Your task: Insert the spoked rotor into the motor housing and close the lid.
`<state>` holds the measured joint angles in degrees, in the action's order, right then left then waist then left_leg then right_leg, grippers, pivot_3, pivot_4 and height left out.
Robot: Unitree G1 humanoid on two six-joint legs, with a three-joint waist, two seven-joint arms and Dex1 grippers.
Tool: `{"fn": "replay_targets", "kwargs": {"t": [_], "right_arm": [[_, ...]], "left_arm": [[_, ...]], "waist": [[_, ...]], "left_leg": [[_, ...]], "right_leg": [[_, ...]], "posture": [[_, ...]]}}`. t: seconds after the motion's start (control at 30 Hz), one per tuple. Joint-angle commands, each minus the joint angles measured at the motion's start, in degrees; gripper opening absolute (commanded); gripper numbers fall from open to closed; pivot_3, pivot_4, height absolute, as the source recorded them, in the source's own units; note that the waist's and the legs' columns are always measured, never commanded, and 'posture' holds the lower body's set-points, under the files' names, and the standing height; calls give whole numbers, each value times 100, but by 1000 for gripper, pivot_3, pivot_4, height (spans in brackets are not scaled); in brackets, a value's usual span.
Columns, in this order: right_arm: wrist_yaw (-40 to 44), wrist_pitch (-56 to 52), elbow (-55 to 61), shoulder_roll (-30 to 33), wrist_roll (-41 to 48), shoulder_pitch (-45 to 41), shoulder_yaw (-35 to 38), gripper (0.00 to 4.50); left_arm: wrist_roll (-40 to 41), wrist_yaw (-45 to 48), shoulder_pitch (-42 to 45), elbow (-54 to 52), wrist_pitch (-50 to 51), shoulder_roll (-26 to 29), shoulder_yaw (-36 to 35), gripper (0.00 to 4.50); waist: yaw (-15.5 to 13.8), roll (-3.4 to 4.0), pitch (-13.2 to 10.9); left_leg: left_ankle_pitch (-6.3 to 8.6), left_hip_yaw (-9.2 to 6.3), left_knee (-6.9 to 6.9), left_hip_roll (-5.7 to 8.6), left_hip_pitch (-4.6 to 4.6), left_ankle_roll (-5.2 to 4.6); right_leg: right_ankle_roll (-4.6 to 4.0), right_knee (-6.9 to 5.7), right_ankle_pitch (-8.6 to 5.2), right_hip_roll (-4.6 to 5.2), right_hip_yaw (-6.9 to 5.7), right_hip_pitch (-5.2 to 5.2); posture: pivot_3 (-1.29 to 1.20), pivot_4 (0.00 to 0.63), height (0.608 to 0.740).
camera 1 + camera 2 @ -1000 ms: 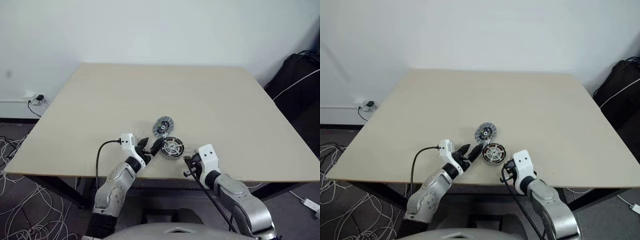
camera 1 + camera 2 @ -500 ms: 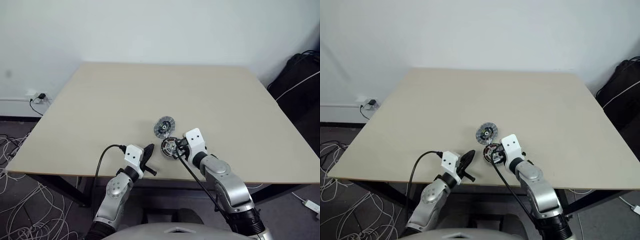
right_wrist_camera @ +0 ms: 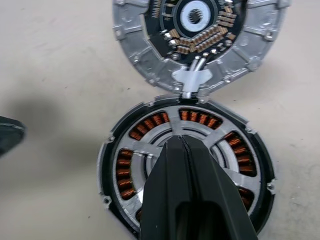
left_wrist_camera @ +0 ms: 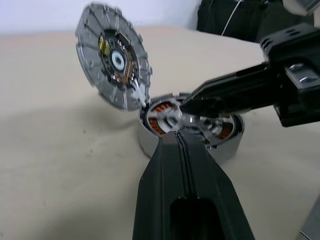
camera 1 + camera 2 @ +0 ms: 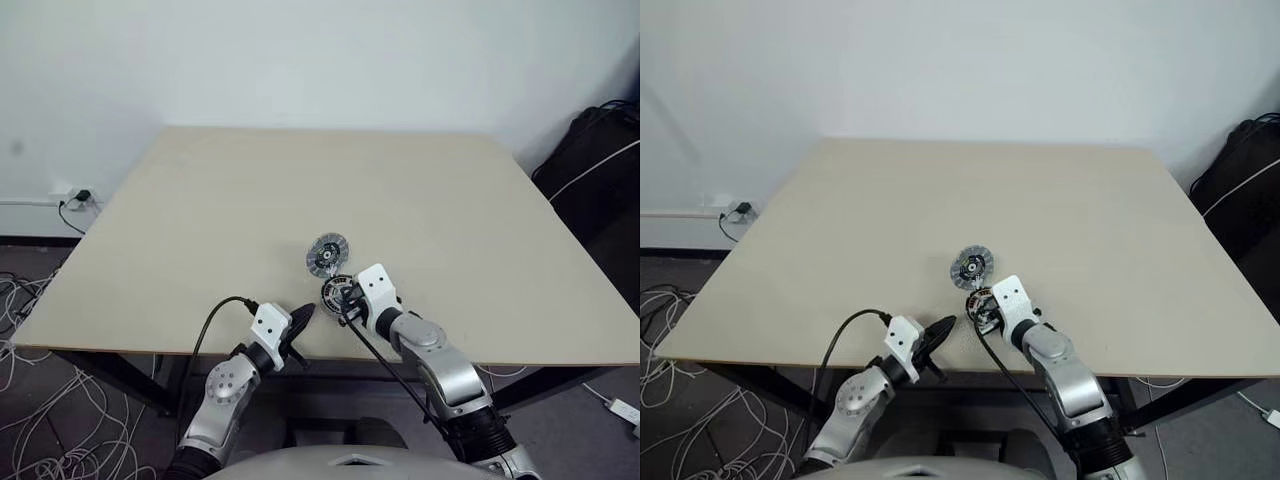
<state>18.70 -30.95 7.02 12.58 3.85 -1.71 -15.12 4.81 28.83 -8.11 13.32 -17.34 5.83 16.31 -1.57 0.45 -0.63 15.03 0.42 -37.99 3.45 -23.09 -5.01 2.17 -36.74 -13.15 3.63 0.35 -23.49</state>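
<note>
Now rotor seating: spoked rotor (image 3: 187, 150) sits inside motor housing (image 3: 107, 165) on tabletop (image 5: 200, 200). Our right end effector (image 3: 182, 142), fingers together, presses rotor hub. Left end effector (image 4: 176, 136), together, empty, at housing's 7 o'clock. Lid (image 4: 114, 56) tilted open, 12 o'clock; we judge closing next.

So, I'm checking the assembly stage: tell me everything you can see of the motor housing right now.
The motor housing is a round silver metal shell lying flat on the beige table, near its front edge. Copper-brown windings show in curved windows between silver spokes around a central hub. Its lid, a silver disc with a dark inner ring and small copper coils, stands tilted open at the far rim, joined by a short white link. The shut right gripper reaches over its centre, tips at the hub; the shut left gripper points at it from beside.
</note>
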Motion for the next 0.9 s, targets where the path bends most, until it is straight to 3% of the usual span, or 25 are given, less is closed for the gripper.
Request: {"fn": "replay_targets", "kwargs": {"t": [0.03,0.13,0.2,0.43,0.9], "right_arm": [[194,-118,447,210,31,12,82,0],[779,-325,1052,838,20,1,-117,0],[1156,-509,1392,1313,11,-27,-256,371],[1825,-1018,1759,2242,-142,-362,-668,2515],[2271,-864,905,2190,-454,-1159,-1300,2515]], "left_arm": [[126,32,0,-312,159,-126,54,10],[95,8,-28,-436,204,-150,67,10],[83,-19,-53,-531,259,-158,71,0],[72,-83,-138,-842,530,-153,97,0],[88,-179,-240,-1062,748,-165,132,0]], "waist": [[-8,1,0],[-15,7,-5],[-15,4,-5],[-29,-7,-11],[-72,-27,-22]], "left_leg": [[0,0,-2,0,0,0],[0,0,-10,0,-3,-2],[2,1,-12,0,-4,-6],[2,0,-19,-2,-3,-7],[2,0,-21,-1,-4,-8]], "right_leg": [[0,-1,0,0,-1,1],[2,-2,1,0,-2,0],[2,0,0,1,-2,0],[2,-2,0,0,-5,2],[5,2,3,1,-7,6]], "posture": [[0,0,740],[0,0,740],[0,0,740],[0,0,740],[0,0,740]]}}
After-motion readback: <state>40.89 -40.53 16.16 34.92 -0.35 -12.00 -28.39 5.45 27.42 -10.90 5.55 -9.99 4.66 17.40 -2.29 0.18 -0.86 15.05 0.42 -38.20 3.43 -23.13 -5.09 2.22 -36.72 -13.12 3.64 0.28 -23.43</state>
